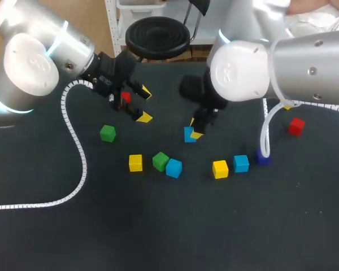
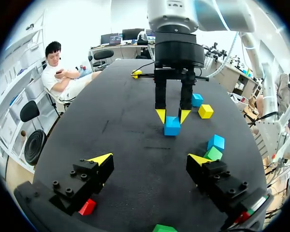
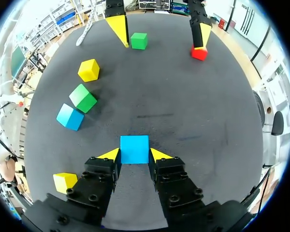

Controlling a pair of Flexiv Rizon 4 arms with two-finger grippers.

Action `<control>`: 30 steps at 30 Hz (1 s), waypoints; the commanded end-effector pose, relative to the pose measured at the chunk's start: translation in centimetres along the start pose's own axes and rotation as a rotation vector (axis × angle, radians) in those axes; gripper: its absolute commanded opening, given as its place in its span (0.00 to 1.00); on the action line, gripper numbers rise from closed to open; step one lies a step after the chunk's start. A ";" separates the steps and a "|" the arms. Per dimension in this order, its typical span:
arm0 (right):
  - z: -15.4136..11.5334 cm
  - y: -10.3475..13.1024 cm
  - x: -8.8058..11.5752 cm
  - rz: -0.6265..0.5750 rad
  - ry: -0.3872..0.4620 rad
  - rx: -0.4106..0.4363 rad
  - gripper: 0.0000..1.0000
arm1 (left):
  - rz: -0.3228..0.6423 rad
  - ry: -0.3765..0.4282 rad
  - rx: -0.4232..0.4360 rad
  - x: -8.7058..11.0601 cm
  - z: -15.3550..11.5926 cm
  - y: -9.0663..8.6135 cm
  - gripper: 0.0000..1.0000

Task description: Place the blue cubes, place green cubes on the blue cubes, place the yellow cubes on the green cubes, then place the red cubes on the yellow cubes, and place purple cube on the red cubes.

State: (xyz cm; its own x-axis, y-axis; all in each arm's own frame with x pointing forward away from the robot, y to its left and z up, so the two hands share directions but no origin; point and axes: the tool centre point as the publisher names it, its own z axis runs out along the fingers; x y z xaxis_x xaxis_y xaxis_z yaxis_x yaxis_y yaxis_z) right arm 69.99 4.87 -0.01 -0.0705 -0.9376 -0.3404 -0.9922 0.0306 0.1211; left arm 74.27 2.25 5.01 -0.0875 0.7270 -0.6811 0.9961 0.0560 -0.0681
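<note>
My right gripper [image 1: 194, 133] is shut on a blue cube [image 1: 188, 134] near the table's middle; in the right wrist view both yellow tips press the blue cube [image 3: 134, 149] from two sides. It appears to rest on the black tabletop. My left gripper [image 1: 144, 105] hangs open at the back left, and a red cube [image 1: 125, 97] lies beside one of its fingers. In the left wrist view the left gripper [image 2: 150, 159] holds nothing, and the right gripper [image 2: 172, 116] with its blue cube [image 2: 172, 125] stands ahead of it.
Loose cubes lie in front: green [image 1: 107, 133], yellow [image 1: 135, 162], green [image 1: 160, 161], blue [image 1: 173, 167], yellow [image 1: 220, 169], blue [image 1: 240, 163], purple [image 1: 263, 158]. A red cube [image 1: 296, 126] sits at the right. A white coiled cable [image 1: 79, 152] trails over the left side.
</note>
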 end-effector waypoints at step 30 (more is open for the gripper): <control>0.5 -0.8 -0.1 -0.018 0.007 -0.017 0.00 | 0.001 0.000 0.002 0.0 0.0 0.1 1.00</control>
State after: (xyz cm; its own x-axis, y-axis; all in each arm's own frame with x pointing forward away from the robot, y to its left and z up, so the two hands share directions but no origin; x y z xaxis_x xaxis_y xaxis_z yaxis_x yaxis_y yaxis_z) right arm 70.44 5.01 -0.42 -0.0517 -0.9409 -0.3346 -0.9921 0.0101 0.1251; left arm 74.27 2.25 5.01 -0.0875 0.7270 -0.6811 0.9961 0.0560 -0.0681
